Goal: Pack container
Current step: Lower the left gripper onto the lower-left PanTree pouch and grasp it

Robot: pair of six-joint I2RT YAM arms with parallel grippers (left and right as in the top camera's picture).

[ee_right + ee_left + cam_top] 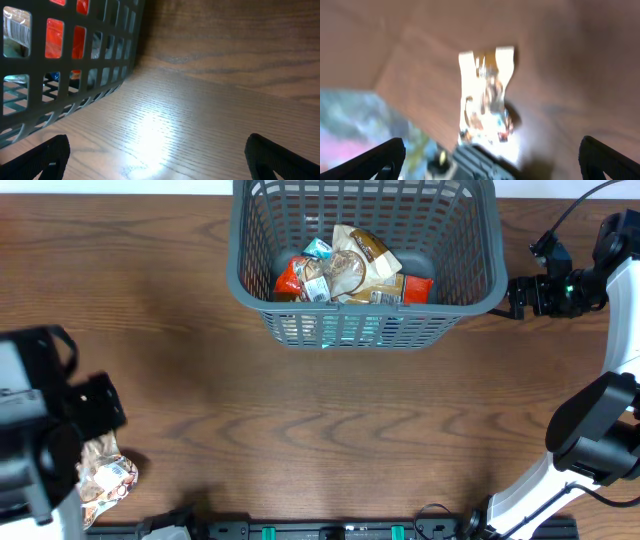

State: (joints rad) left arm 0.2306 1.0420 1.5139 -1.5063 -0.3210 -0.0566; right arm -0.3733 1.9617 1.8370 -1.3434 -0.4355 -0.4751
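The grey-blue lattice basket [350, 330], already holding several snack packs [345, 270], sat on the wooden desk [300, 430]. The right claw [156, 142] waited just beside its right wall, fingers apart and empty. Well off the basket's near-left corner, the left claw [490, 145] hung spread wide above a lone crinkled foil snack pack [105, 475]. The pick-up likely called for a square descent, a firm pinch across the pack's middle and a lift well clear of the basket's rim.
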